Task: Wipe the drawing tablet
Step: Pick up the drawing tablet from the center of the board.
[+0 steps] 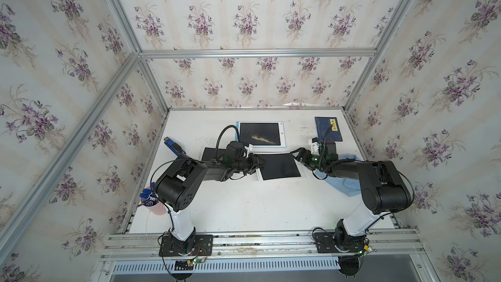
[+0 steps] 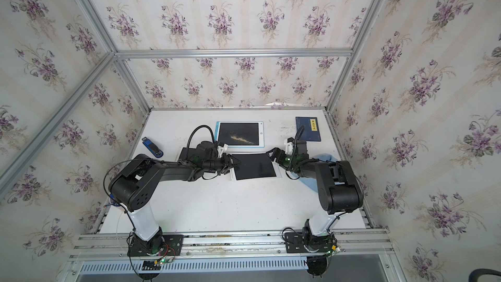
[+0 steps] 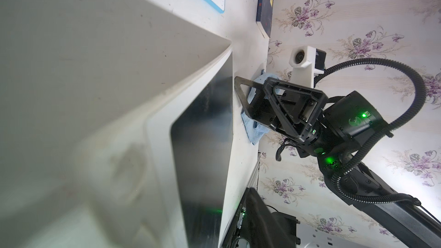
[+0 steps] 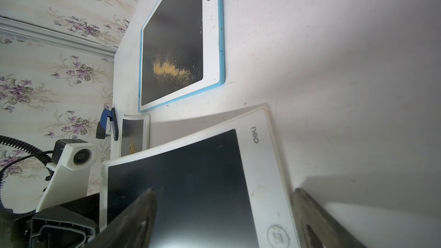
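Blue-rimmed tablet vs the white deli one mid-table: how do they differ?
Rim: the blue-rimmed tablet has a blue edge; the white tablet is all white.
Dirt: yellow powder on the blue-rimmed tablet's screen; the white tablet's looks clean.
Place: the blue-rimmed tablet sits farther back; the white tablet lies between the left gripper and right gripper.
Shared: dark screens, white bezels.

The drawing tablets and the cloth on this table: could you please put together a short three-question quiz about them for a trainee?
1. True or false: yellow powder lies on the screen of the blue-rimmed tablet.
2. Where is the blue cloth? A) beneath the right arm; B) spread over a tablet; C) hanging on the wall.
3. Fill in: the jaws of the right gripper stand ___ (open or shut).
Key: 1 true; 2 A; 3 open.
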`<move>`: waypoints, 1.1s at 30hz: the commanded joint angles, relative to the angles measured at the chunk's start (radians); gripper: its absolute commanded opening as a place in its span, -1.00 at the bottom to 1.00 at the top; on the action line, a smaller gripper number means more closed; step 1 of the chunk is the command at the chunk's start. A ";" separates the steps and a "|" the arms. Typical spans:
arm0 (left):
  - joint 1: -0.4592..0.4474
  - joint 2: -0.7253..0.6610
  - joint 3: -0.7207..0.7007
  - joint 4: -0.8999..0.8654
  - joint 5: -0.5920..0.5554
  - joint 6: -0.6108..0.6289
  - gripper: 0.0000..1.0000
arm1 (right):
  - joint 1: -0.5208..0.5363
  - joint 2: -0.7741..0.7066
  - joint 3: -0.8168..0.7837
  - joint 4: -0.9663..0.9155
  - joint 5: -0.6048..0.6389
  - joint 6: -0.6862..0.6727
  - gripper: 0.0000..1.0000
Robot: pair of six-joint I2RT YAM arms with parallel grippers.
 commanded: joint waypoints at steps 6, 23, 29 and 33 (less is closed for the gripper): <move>0.001 -0.018 -0.026 -0.007 0.006 0.022 -0.13 | 0.001 0.005 -0.008 -0.193 0.043 0.020 0.80; 0.010 -0.093 -0.085 -0.059 0.019 0.048 -0.20 | 0.000 0.012 -0.007 -0.203 0.074 0.020 0.80; 0.012 -0.114 -0.109 -0.055 0.015 0.046 -0.15 | 0.000 0.025 0.009 -0.214 0.090 0.010 0.80; 0.014 -0.122 -0.127 -0.044 0.014 0.040 -0.38 | 0.002 0.037 0.020 -0.205 0.086 0.019 0.80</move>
